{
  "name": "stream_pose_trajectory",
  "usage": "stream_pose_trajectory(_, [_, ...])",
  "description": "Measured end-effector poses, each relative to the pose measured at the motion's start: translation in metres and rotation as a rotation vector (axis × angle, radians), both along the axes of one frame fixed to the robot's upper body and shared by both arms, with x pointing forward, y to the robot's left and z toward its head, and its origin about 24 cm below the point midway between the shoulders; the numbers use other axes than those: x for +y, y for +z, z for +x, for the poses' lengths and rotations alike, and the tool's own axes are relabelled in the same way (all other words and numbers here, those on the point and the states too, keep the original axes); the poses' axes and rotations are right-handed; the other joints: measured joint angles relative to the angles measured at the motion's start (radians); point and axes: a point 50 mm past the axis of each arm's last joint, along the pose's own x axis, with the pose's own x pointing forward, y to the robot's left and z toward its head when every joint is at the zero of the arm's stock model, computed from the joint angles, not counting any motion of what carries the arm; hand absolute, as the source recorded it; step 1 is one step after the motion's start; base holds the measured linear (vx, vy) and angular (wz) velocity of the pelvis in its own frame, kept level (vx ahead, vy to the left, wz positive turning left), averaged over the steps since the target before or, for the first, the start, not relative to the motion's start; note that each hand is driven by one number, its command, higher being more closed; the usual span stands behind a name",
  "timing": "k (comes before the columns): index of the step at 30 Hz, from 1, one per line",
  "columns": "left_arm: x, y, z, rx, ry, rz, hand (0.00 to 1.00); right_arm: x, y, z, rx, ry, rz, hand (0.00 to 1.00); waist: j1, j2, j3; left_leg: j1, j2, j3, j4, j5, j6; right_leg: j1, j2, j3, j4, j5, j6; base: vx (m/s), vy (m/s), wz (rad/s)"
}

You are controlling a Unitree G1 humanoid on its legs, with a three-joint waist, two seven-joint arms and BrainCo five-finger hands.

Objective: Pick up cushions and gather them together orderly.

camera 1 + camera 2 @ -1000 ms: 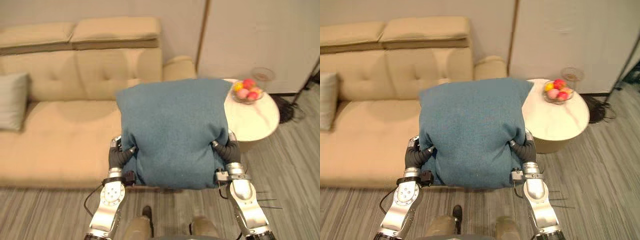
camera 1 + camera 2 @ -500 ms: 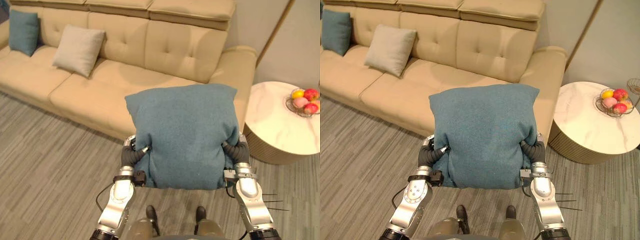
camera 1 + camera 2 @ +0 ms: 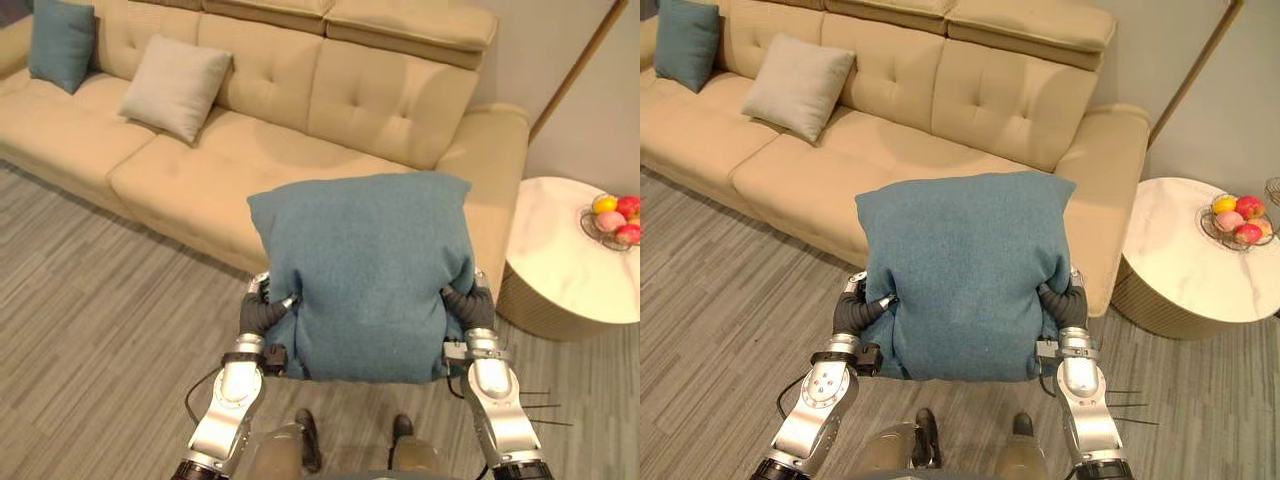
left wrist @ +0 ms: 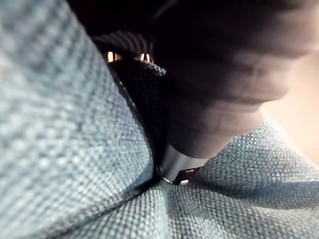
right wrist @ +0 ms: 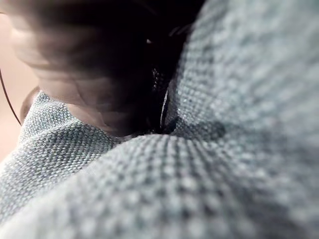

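Teal held cushion: upright in the air before the robot, clamped at its lower sides between both hands, above the floor and in front of the sofa's right seat.
Left hand: pushed into the cushion's left side, with fabric bulging round it; whether it is spread or clenched cannot be told.
Right hand: sunk into the cushion's right side in the same way; its state cannot be told either.
Sofa: beige, with a buttoned back.
Beige cushion: on the sofa's left seat, leaning against the back.
Small teal cushion: at the sofa's far left end, leaning on the back, near the beige cushion.
Worktop: round and white, just beside the sofa's right armrest.
Fruit bowl: on the worktop, holding red, pink and yellow fruit.
Floor: grey, striped.
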Motion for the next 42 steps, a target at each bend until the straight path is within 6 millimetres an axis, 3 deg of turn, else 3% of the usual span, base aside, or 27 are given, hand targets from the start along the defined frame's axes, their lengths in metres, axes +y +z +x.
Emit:
stream_pose_trajectory(2, [0.001, -0.001, 0.000, 0.003, -0.002, 0.006, 1.00, 0.000, 0.000, 0.000, 0.002, 0.006, -0.003, 1.00, -0.007, -0.004, 0.015, 0.047, -0.006, -0.010, -0.036, -0.002, 0.002, -0.017, 0.053, -0.036, -0.110, 0.005, 0.004, 0.24, 0.036, 0.16])
stream_pose_trajectory(4, [-0.002, -0.003, 0.001, 0.013, -0.017, 0.012, 1.00, -0.003, -0.003, -0.003, 0.018, 0.007, 0.012, 1.00, -0.039, -0.015, 0.017, 0.127, -0.044, -0.041, -0.124, 0.004, -0.009, -0.010, 0.093, -0.132, -0.385, 0.120, 0.021, 0.39, 0.022, 0.43])
stream_pose_trajectory(5, [-0.004, -0.004, 0.002, 0.016, -0.027, 0.015, 1.00, -0.005, -0.005, -0.005, 0.025, 0.001, 0.018, 1.00, -0.048, -0.024, 0.018, 0.151, -0.059, -0.047, -0.143, 0.008, -0.017, -0.006, 0.092, -0.148, -0.439, 0.151, 0.016, 0.48, -0.010, 0.60])
stream_pose_trajectory(6, [-0.007, -0.005, 0.002, 0.021, -0.048, 0.018, 1.00, -0.009, -0.009, -0.010, 0.043, -0.015, 0.024, 1.00, -0.056, -0.042, 0.012, 0.191, -0.089, -0.056, -0.163, -0.005, -0.041, -0.009, 0.084, -0.162, -0.489, 0.188, -0.014, 0.34, -0.019, 0.52])
stream_pose_trajectory(7, [-0.009, -0.006, 0.002, 0.022, -0.060, 0.016, 1.00, -0.011, -0.010, -0.013, 0.050, -0.025, 0.027, 1.00, -0.061, -0.047, 0.009, 0.208, -0.101, -0.061, -0.159, -0.021, -0.042, -0.012, 0.080, -0.169, -0.489, 0.197, -0.029, 0.47, -0.082, 0.66])
stream_pose_trajectory(8, [-0.014, -0.007, 0.001, 0.027, -0.082, 0.011, 1.00, -0.017, -0.013, -0.021, 0.063, -0.054, 0.031, 1.00, -0.070, -0.041, 0.004, 0.232, -0.107, -0.082, -0.135, -0.070, -0.053, -0.006, 0.075, -0.177, -0.456, 0.247, -0.092, 0.50, -0.121, 0.50])
stream_pose_trajectory(9, [-0.020, -0.011, -0.004, 0.047, -0.095, -0.008, 1.00, -0.021, -0.016, -0.029, 0.084, -0.069, 0.025, 1.00, -0.074, 0.003, -0.017, 0.251, -0.065, -0.075, -0.120, -0.115, -0.093, -0.001, 0.083, -0.232, -0.402, 0.257, -0.109, 0.65, -0.139, 0.43])
stream_pose_trajectory(10, [-0.021, -0.012, -0.006, 0.053, -0.092, -0.016, 1.00, -0.021, -0.015, -0.032, 0.089, -0.071, 0.027, 1.00, -0.071, 0.020, -0.024, 0.258, -0.038, -0.062, -0.075, -0.127, -0.127, 0.013, 0.084, -0.262, -0.395, 0.250, -0.111, 0.59, -0.146, 0.32])
stream_pose_trajectory(11, [-0.023, -0.012, -0.006, 0.058, -0.088, -0.028, 1.00, -0.020, -0.008, -0.037, 0.071, -0.070, 0.030, 1.00, -0.080, 0.047, -0.022, 0.189, 0.035, -0.033, 0.141, -0.139, -0.155, 0.047, 0.119, -0.291, -0.375, 0.223, -0.139, 0.63, -0.155, 0.01])
stream_pose_trajectory(12, [-0.021, -0.013, -0.006, 0.063, -0.077, -0.033, 1.00, -0.017, 0.001, -0.039, 0.038, -0.061, 0.031, 1.00, -0.057, 0.052, -0.021, 0.119, 0.115, 0.001, 0.382, -0.088, -0.216, 0.097, 0.167, -0.282, -0.373, 0.205, -0.166, 0.60, -0.155, -0.23])
stream_pose_trajectory(14, [-0.019, -0.014, -0.007, 0.068, -0.068, -0.034, 1.00, -0.014, 0.018, -0.040, -0.030, -0.044, 0.031, 1.00, -0.024, 0.046, -0.020, 0.064, 0.197, 0.027, 0.578, -0.091, -0.211, 0.168, 0.214, -0.247, -0.378, 0.172, -0.180, 0.55, -0.085, -0.77])
stream_pose_trajectory(16, [-0.021, -0.013, -0.008, 0.061, -0.065, -0.049, 1.00, -0.010, 0.041, -0.039, -0.147, -0.023, 0.029, 1.00, -0.004, 0.033, -0.024, 0.023, 0.253, 0.074, 0.609, -0.118, -0.163, 0.224, 0.219, -0.184, -0.385, 0.138, -0.183, 0.46, -0.024, -0.97])
stream_pose_trajectory(17, [-0.023, -0.009, -0.007, 0.045, -0.055, -0.071, 1.00, -0.008, 0.050, -0.037, -0.195, -0.013, 0.029, 1.00, 0.009, 0.027, -0.021, 0.002, 0.265, 0.090, 0.548, -0.134, -0.136, 0.253, 0.216, -0.127, -0.407, 0.132, -0.177, 0.38, 0.041, -1.05])
stream_pose_trajectory(20, [-0.022, -0.006, -0.009, 0.029, -0.028, -0.102, 1.00, -0.005, 0.056, -0.033, -0.229, -0.001, 0.022, 1.00, 0.024, 0.022, -0.018, -0.005, 0.261, 0.053, 0.328, -0.135, -0.138, 0.305, 0.208, -0.011, -0.432, 0.106, -0.155, 0.33, 0.142, -1.17])
stream_pose_trajectory(23, [-0.021, -0.009, -0.012, 0.040, -0.022, -0.102, 1.00, -0.006, 0.047, -0.029, -0.195, -0.005, 0.016, 1.00, 0.032, 0.023, -0.019, 0.000, 0.210, -0.076, 0.068, -0.098, -0.196, 0.328, 0.190, 0.121, -0.420, 0.064, -0.108, 0.25, 0.300, -1.29])
stream_pose_trajectory(25, [-0.021, -0.011, -0.013, 0.048, -0.018, -0.103, 1.00, -0.008, 0.038, -0.022, -0.157, -0.006, 0.009, 1.00, 0.030, 0.052, -0.028, 0.033, 0.194, -0.133, -0.106, -0.017, -0.202, 0.319, 0.200, 0.204, -0.390, 0.040, -0.056, 0.25, 0.453, -1.36])
stream_pose_trajectory(26, [-0.020, -0.015, -0.015, 0.066, -0.013, -0.101, 1.00, -0.009, 0.031, -0.018, -0.128, -0.005, 0.000, 1.00, 0.032, 0.084, -0.030, 0.059, 0.196, -0.153, -0.138, 0.143, -0.236, 0.311, 0.227, 0.263, -0.380, 0.022, -0.024, 0.28, 0.532, -1.58])
stream_pose_trajectory(27, [-0.015, -0.022, -0.018, 0.095, -0.008, -0.078, 1.00, -0.006, 0.018, -0.016, -0.072, -0.005, 0.015, 1.00, 0.031, 0.058, -0.039, 0.061, 0.174, -0.114, -0.103, 0.131, -0.220, 0.316, 0.203, 0.312, -0.384, 0.021, 0.000, 0.23, 0.427, -1.39])
stream_pose_trajectory(29, [-0.010, -0.024, -0.018, 0.101, -0.007, -0.054, 1.00, -0.002, 0.011, -0.015, -0.046, -0.005, 0.037, 1.00, 0.009, 0.009, -0.041, 0.068, 0.133, -0.042, -0.110, 0.124, -0.202, 0.300, 0.140, 0.350, -0.411, 0.019, 0.037, 0.18, 0.312, -0.81])
stream_pose_trajectory(31, [-0.007, -0.026, -0.020, 0.114, -0.002, -0.043, 1.00, 0.000, 0.008, -0.012, -0.032, 0.007, 0.034, 1.00, 0.007, -0.001, -0.043, 0.076, 0.115, 0.019, -0.116, 0.115, -0.188, 0.285, 0.108, 0.373, -0.462, 0.063, 0.071, 0.10, 0.250, -0.90])
stream_pose_trajectory(35, [0.012, -0.026, -0.019, 0.111, 0.053, -0.006, 1.00, 0.018, 0.002, 0.008, -0.011, 0.080, 0.041, 1.00, 0.013, 0.001, -0.043, 0.122, 0.122, 0.140, -0.183, 0.115, -0.185, 0.267, 0.099, 0.307, -0.553, 0.167, 0.032, 0.02, 0.099, -0.96])
stream_pose_trajectory(42, [0.011, -0.029, -0.018, 0.112, 0.051, 0.041, 1.00, 0.014, -0.008, 0.009, 0.036, 0.087, 0.006, 1.00, 0.005, 0.013, -0.044, 0.125, 0.140, 0.114, -0.229, 0.131, -0.188, 0.268, 0.116, 0.251, -0.610, 0.193, 0.012, -0.01, -0.060, -0.12])
